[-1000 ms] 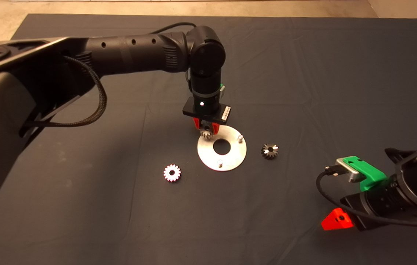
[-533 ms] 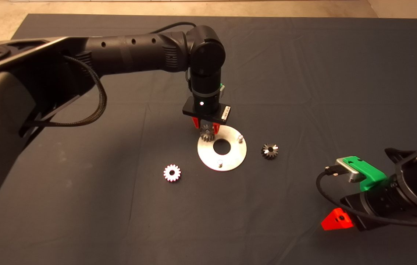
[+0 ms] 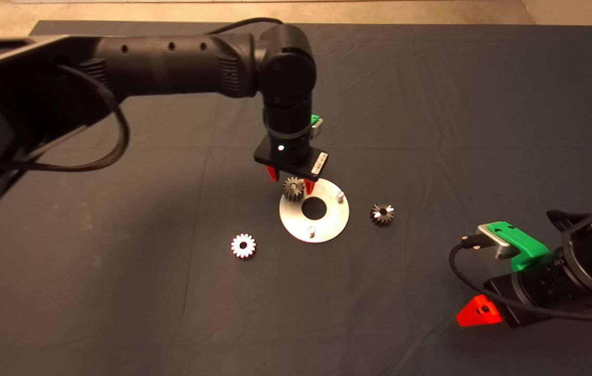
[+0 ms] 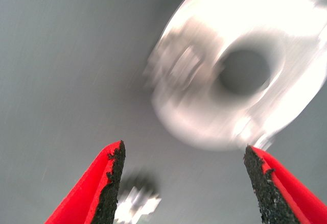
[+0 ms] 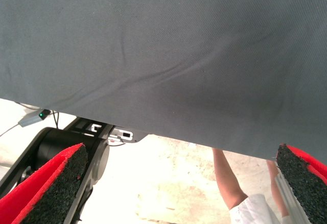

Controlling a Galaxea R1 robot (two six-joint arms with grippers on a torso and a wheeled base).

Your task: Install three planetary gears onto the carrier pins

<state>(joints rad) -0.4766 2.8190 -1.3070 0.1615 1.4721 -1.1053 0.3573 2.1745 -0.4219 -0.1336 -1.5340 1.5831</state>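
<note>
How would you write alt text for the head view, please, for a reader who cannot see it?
The left gripper, open, hovers above a small dark toothed gear sitting on the flat shiny silver disc, where two short silver pins stand bare. Two loose gears, pale and dark, flank it on the dark mat; the right gripper waits lower right.

A creased dark mat point(image 3: 431, 104) covers the table; a person's legs point(image 5: 230, 183) stand beyond its edge.

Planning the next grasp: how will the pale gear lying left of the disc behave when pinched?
The pale gear looks metal, so probably rigid and heavy for its size. Lying flat, it should not roll. Its teeth may give the pads purchase, though polished metal can slip.
</note>
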